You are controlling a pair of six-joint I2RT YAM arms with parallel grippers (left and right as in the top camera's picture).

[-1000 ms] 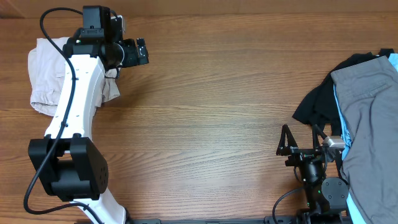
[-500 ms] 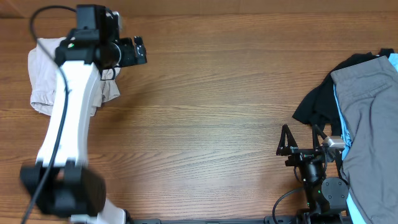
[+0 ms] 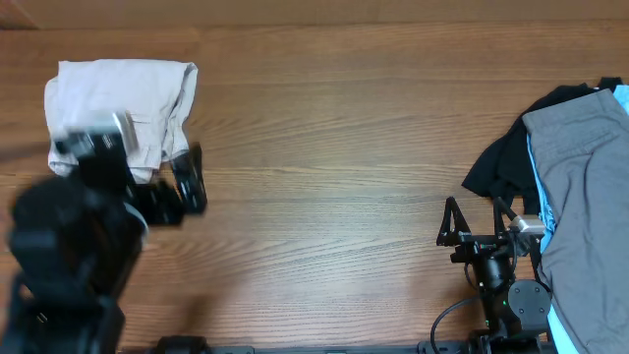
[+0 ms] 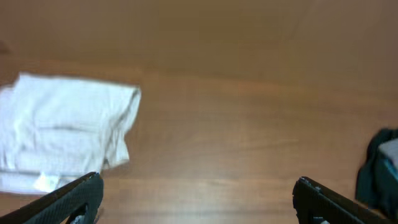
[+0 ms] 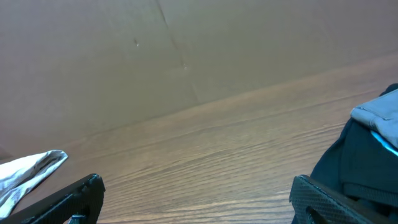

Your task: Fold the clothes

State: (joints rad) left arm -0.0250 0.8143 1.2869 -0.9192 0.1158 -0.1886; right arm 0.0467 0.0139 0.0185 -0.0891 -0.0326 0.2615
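Note:
The clothes, a pair of cream shorts (image 3: pixel 118 103), lie folded into a compact bundle at the table's far left; they also show in the left wrist view (image 4: pixel 62 134) and at the edge of the right wrist view (image 5: pixel 28 171). My left gripper (image 3: pixel 187 182) is blurred, just in front of the bundle's near right corner and clear of it, open with nothing between its fingers (image 4: pixel 198 199). My right gripper (image 3: pixel 454 234) rests near the front right, open and empty (image 5: pixel 198 199).
A grey garment (image 3: pixel 580 197) lies over a black garment (image 3: pixel 501 162) at the right edge, close beside the right gripper. The black garment shows too in the left wrist view (image 4: pixel 379 168) and the right wrist view (image 5: pixel 354 168). Bare wood table (image 3: pixel 334 147) between.
My left arm has pulled back from over the shorts toward the front left, leaving the folded bundle uncovered. Its jaws stayed open. The right arm has not moved.

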